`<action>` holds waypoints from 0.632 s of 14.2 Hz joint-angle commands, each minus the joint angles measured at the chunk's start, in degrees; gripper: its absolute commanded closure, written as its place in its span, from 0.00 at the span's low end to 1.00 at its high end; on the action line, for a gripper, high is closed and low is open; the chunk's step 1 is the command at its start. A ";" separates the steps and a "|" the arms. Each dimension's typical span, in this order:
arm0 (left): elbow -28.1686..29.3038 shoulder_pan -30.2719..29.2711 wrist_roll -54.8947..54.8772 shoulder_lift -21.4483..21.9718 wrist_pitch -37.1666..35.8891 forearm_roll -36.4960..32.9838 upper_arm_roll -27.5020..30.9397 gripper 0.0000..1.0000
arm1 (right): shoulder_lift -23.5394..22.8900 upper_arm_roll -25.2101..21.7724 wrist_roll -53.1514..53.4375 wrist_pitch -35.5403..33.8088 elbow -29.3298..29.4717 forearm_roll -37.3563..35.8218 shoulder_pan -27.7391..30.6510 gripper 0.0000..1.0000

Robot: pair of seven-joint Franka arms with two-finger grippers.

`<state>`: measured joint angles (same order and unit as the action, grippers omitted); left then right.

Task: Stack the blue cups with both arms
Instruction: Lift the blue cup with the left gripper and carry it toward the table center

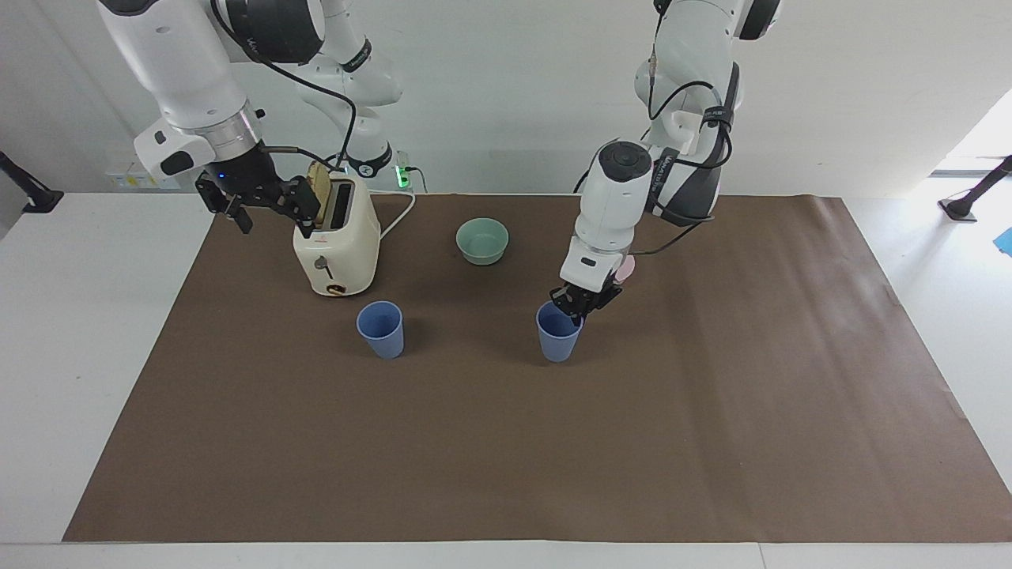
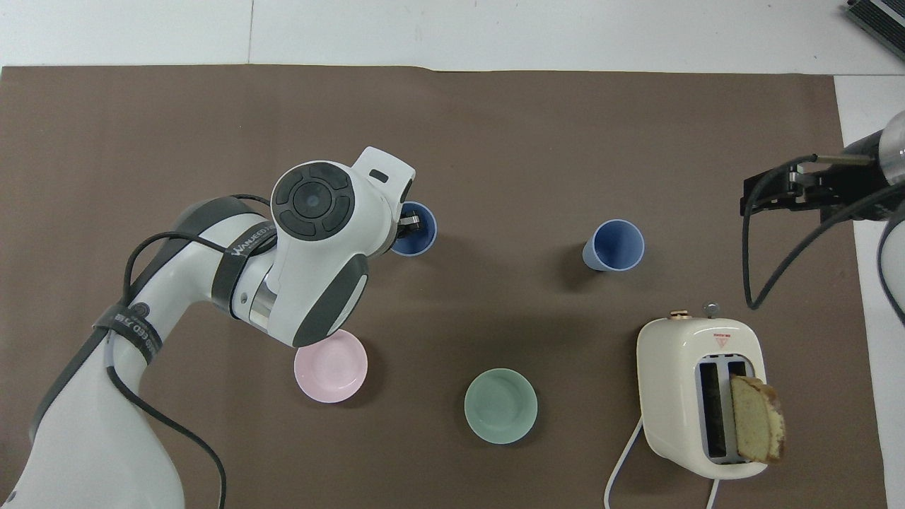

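The left gripper is clenched on the rim of one blue cup, pinching the wall on the side toward the left arm's end of the mat, with one fingertip dipped inside the mouth and the other against the outside. The cup hangs upright from that pinch; whether its base touches the brown mat or sits just above it cannot be told. In the overhead view only the part of this cup's open mouth away from the arm shows, the rest covered by the left arm's white wrist. It is over the middle of the mat, well in from every edge. The second blue cup stands upright on the mat by itself, toward the right arm's end, apart from the held cup and with no fingers near it; it is just farther from the robots than the cream toaster, which has a slice of bread sticking up from one slot. The right gripper waits up in the air beside the toaster, over the mat's edge at the right arm's end, its fingers spread and holding nothing. A green bowl and a pink bowl sit nearer to the robots than the cups.
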<state>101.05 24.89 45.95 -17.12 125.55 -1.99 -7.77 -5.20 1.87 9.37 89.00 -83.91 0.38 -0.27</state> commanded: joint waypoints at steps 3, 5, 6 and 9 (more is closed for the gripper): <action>1.87 2.09 0.81 -0.98 4.52 -1.52 0.92 1.00 | 1.15 0.59 -1.28 0.83 -1.43 -0.20 0.88 0.00; 2.22 2.18 0.64 -0.98 4.70 -1.61 0.92 1.00 | 1.15 0.59 -1.28 0.83 -1.43 -0.20 0.88 0.00; 2.31 2.27 0.55 -1.42 4.96 -1.52 0.92 1.00 | 1.15 0.59 -1.19 0.83 -1.43 -0.20 0.88 0.00; 2.31 2.09 0.37 -1.69 4.88 -1.52 0.92 0.68 | 1.15 0.59 -1.28 0.83 -1.43 -0.20 0.88 0.00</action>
<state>102.44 26.03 45.91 -19.09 128.86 -2.05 -7.77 -5.20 1.87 9.37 89.00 -83.91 0.38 -0.27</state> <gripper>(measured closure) 0.952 0.000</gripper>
